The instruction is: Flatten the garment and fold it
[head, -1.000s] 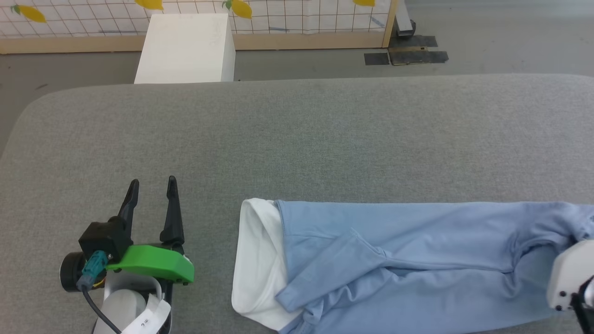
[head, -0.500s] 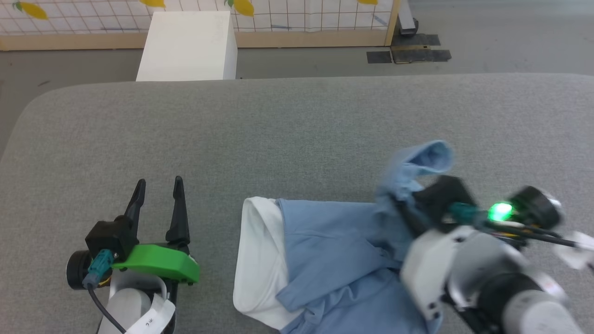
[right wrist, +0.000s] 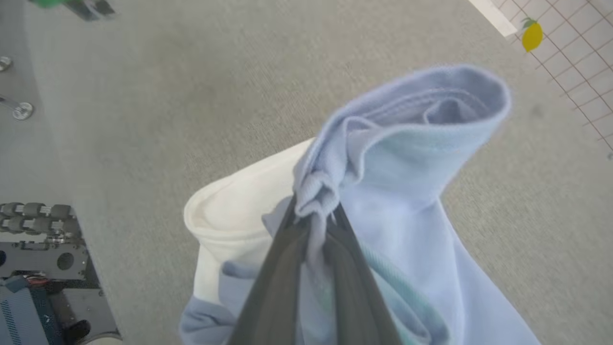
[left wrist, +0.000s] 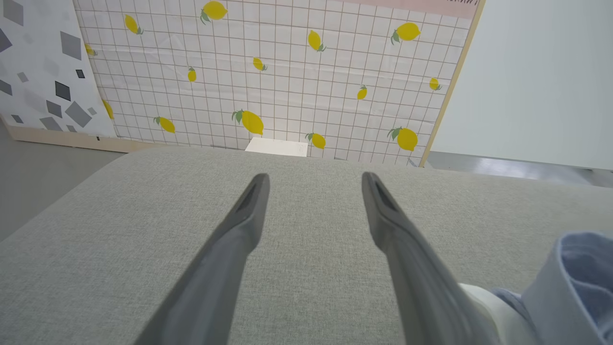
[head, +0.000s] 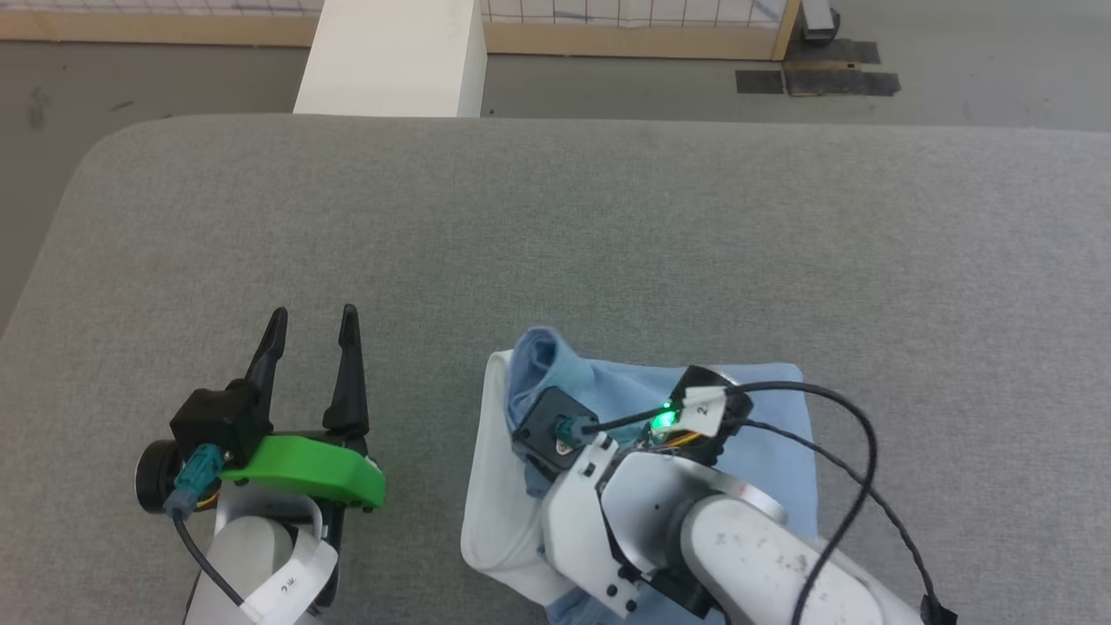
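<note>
— Where does the garment lie?

— On the near part of the grey table, a bit right of middle, doubled over on itself. The right pincer is closed tight on a bunched bit of blue edge and holds it above the white collar at the garment's left end.

— And the other one?

— The left pincer stands wide open with nothing in it. It's off to the left, apart from the cloth.

— What worries you?

— That pinch is small and wrinkled. I'd judge it could slip out too soon, and the top layer would drop short or skewed. The loose edge beyond the fingers curls into a roll. Let go like that, it may land rolled, not flat.

— Anything else?

— The soft knit could cling to the fingers on opening and drag the fold askew. And the arm covers the top layer in the head view, so I cannot tell whether the edges line up.
</note>
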`<state>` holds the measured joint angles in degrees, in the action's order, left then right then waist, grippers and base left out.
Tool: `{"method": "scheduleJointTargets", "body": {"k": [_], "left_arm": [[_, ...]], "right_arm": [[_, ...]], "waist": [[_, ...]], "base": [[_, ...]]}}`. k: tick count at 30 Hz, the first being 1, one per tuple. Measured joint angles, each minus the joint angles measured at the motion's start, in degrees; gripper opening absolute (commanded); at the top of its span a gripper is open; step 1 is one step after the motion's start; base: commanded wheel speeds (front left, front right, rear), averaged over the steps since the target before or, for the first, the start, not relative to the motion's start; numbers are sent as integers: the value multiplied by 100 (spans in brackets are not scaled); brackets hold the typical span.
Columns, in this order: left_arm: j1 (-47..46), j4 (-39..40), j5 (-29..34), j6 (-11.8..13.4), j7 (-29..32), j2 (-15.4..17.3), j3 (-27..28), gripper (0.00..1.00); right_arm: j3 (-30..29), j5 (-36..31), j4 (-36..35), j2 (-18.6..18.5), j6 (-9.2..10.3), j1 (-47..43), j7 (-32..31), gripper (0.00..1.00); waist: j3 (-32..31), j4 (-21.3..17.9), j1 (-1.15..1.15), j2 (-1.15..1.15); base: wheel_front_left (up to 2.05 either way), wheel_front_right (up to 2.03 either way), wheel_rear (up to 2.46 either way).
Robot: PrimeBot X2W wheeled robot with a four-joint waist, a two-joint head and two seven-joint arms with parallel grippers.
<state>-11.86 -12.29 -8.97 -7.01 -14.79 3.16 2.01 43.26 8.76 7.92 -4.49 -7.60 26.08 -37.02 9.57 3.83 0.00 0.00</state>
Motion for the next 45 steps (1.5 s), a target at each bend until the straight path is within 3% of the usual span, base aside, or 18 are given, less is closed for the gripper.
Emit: {"method": "scheduleJointTargets", "body": {"k": [7,10,11,12,13,18,21,25,31,38,45], "left_arm": [[-61,-5,-9,0,0,-1,-23,100],[-66,-18,-9,0,0,-1,-27,100],[-66,-23,-9,0,0,-1,-24,100],[-67,-27,-9,0,0,-1,-23,100],[-66,-31,-9,0,0,-1,-14,100],[-64,-53,-9,0,0,-3,45,100],[-45,-52,-9,0,0,-5,85,100],[12,-47,-9,-1,0,-9,113,100],[170,-23,-9,0,0,-10,166,100],[285,22,-18,2,0,-12,130,100],[366,74,-19,10,0,-12,103,100]], "right_arm": [[231,327,1327,146,0,297,244,0],[294,647,1530,152,0,358,333,0],[324,740,1556,155,0,369,347,29],[367,856,1574,154,0,385,376,89],[387,969,1577,155,0,399,401,100],[254,1496,1200,153,0,420,844,100],[-131,1615,709,160,1,417,1510,100],[-925,1472,129,165,2,298,2376,100],[-2345,749,-731,163,2,-425,3393,100],[-3668,68,-1025,151,2,-1343,3844,100],[-4207,54,-817,96,2,-1932,3905,100]], "waist": [[165,98,0,0],[195,117,0,0],[193,116,0,0],[186,110,0,0],[177,100,0,0],[82,20,0,0],[-16,-51,0,0],[-160,-152,0,0],[-399,-351,0,0],[-595,-579,0,0],[-653,-681,0,1]], "base": [[0,0,0],[0,0,0],[0,0,0],[0,0,0],[0,0,0],[0,0,0],[0,0,0],[0,0,0],[0,0,0],[0,0,0],[0,0,0]]}}
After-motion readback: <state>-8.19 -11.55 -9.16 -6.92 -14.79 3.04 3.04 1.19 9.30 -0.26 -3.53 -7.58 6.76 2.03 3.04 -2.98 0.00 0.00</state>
